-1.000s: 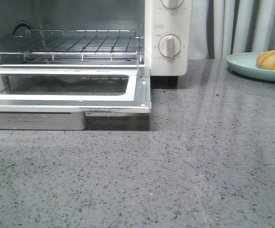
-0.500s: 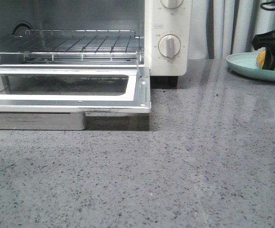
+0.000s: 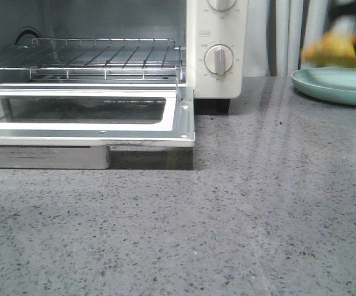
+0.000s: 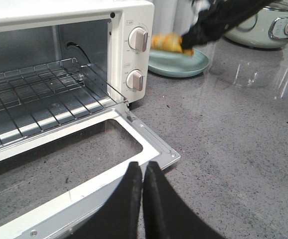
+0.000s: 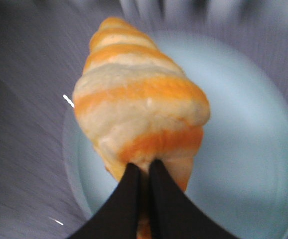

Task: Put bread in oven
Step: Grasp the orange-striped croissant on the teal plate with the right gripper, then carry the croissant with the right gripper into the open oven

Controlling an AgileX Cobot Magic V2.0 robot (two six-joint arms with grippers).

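Bread [image 5: 139,119]: clamped at one end between the fingers of the right hand [image 5: 144,172]; extends away from the fingertips, raised clear above the plate [image 5: 248,149]. Blurred in the front view [image 3: 335,49], where it sits above the plate rim.
Right hand: fingers nearly together, pinching the bread's near end.
Left hand [image 4: 144,172]: fingers pressed together, gripping nothing, positioned above the outer edge of the open oven door [image 4: 149,149].
Oven [image 3: 218,46]: door folded down flat; wire rack [image 3: 104,55] bare inside.
Plate: light green, on the grey worktop [image 3: 227,216], to the right of the oven.
Bread relative to oven: well apart, on the knob side.
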